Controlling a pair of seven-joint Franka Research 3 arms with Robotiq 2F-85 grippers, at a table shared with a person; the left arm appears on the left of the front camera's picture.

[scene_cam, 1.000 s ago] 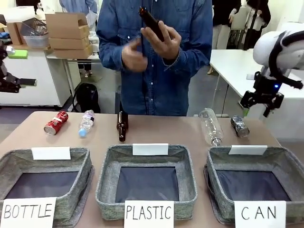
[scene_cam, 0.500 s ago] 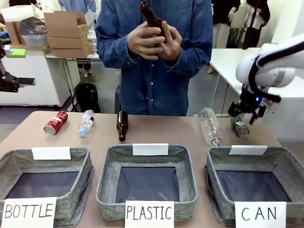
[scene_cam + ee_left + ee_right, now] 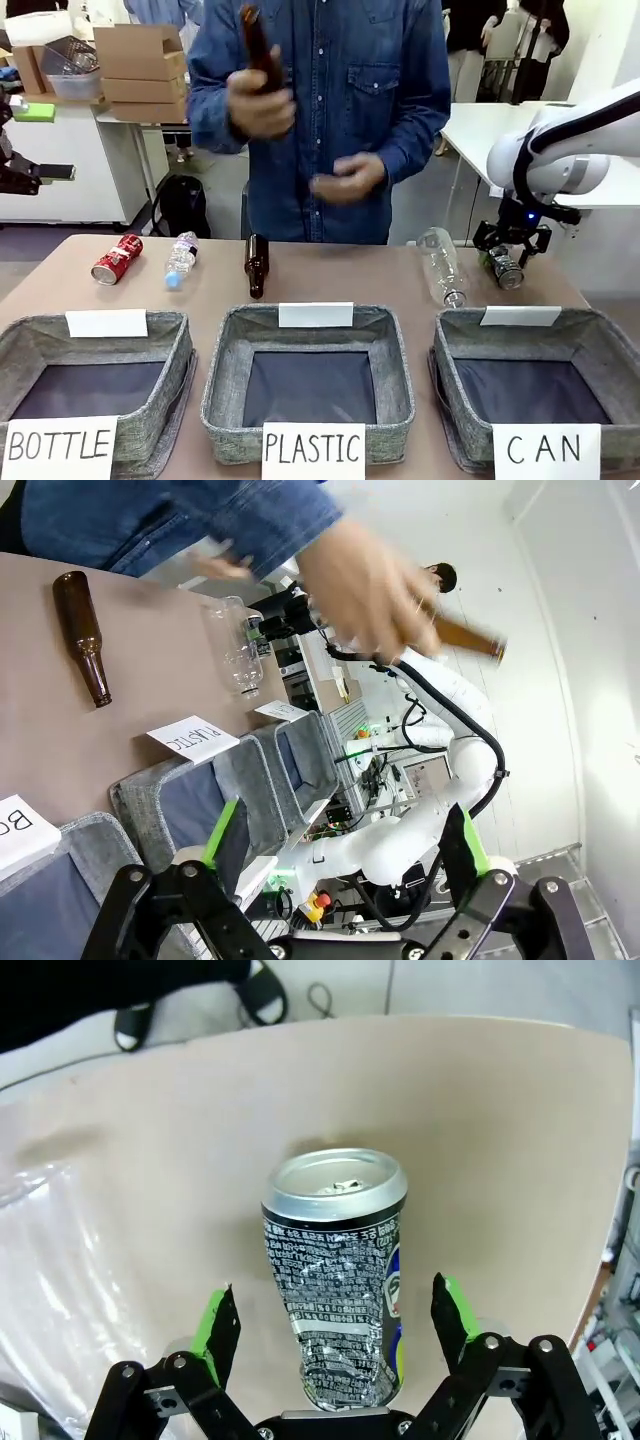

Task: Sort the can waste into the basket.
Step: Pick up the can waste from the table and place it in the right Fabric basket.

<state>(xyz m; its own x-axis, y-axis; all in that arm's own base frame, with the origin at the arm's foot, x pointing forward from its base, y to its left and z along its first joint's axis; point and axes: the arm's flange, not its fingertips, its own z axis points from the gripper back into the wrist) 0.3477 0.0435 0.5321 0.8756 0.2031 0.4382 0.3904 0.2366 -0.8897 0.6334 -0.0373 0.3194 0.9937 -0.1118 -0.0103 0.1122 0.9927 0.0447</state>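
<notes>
Jaws of right end effector [image 3: 333, 1312] stand wide around the dark blue can [image 3: 335, 1260].

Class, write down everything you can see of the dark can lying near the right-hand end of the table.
The dark can is a small metal drink can with a silver top and a dark body printed with fine white text, with some blue at one side. Its wall is crumpled. It lies on its side on the tan table, behind the CAN basket and beside a clear plastic bottle, apart from it. The right gripper has its open jaws on either side of the can, not touching it.
</notes>
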